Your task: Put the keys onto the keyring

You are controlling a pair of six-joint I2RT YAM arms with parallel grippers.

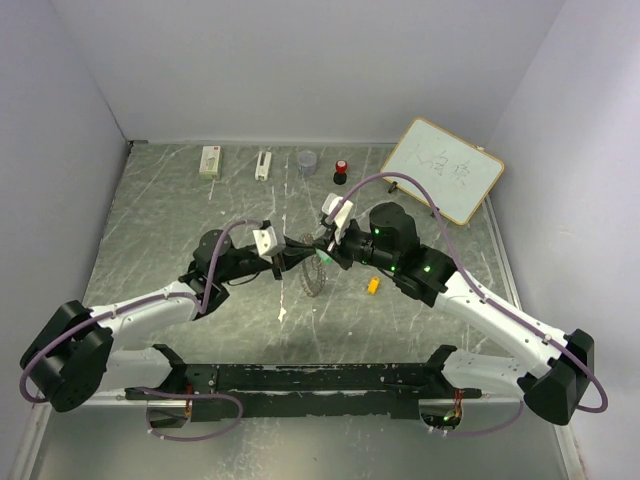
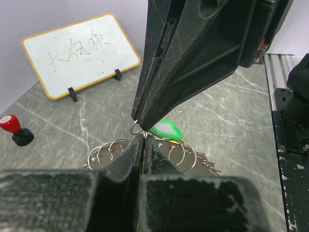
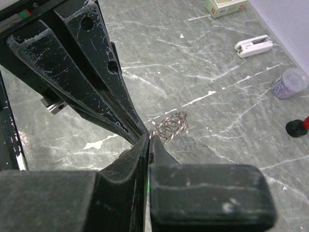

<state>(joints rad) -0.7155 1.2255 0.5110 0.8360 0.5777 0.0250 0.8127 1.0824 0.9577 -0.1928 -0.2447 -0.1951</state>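
Note:
The keyring [image 1: 315, 277], a thin metal ring crowded with small silvery rings, hangs between the two grippers above the table's middle. My left gripper [image 1: 291, 251] is shut on its rim; in the left wrist view the closed tips [image 2: 143, 137] pinch it, with small rings [image 2: 108, 151] fanning out on both sides. My right gripper [image 1: 326, 250] is shut on the green key [image 2: 166, 129], held tip to tip against the left gripper. The right wrist view shows the closed jaws with the small rings [image 3: 171, 126] just beyond. The yellow-orange key [image 1: 373, 285] lies on the table to the right.
At the back stand a whiteboard [image 1: 443, 170], a red-topped black knob [image 1: 341, 172], a small grey cup [image 1: 307, 161], a white clip-like tool [image 1: 263, 165] and a small box [image 1: 210, 161]. A black rail [image 1: 300, 378] runs along the near edge.

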